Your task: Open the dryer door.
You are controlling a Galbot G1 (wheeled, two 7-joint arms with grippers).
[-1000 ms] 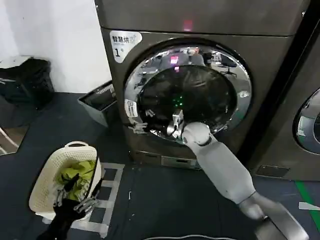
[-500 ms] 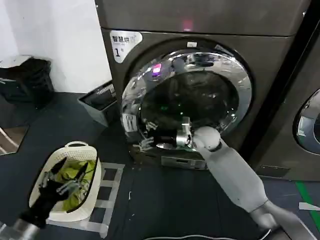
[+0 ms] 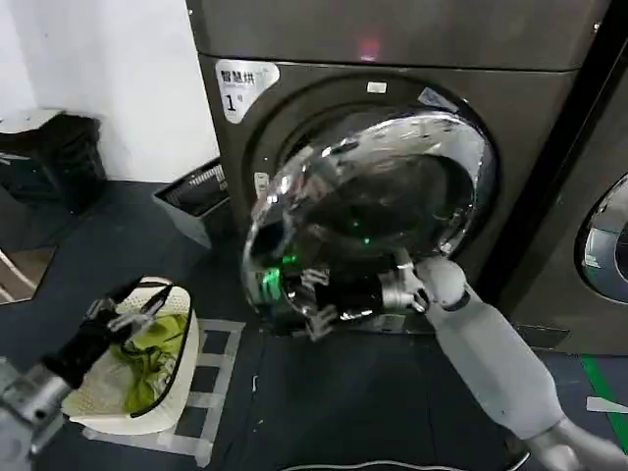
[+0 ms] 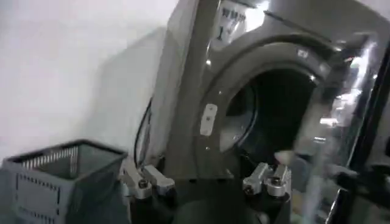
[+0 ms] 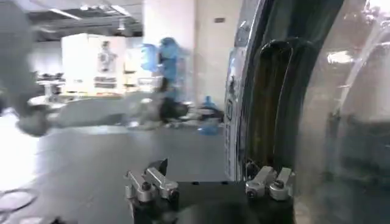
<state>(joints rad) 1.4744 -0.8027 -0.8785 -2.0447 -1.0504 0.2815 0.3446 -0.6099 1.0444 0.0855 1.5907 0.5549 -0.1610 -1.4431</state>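
Right gripper (image 3: 319, 312): fingers spread, at the lower edge of the door (image 3: 373, 216), which stands swung partly out from the dryer (image 3: 530, 118). Left gripper (image 3: 132, 306): fingers spread, over the basket (image 3: 93, 392) on dark floor (image 3: 324, 402) left of the dryer. White wall (image 3: 108, 78) behind the basket.

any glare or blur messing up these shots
Head view: the dryer door has bright glare and room reflections on its chrome rim; the left gripper is motion-smeared. Left wrist view: the door's edge is streaked. Right wrist view: the background is soft.
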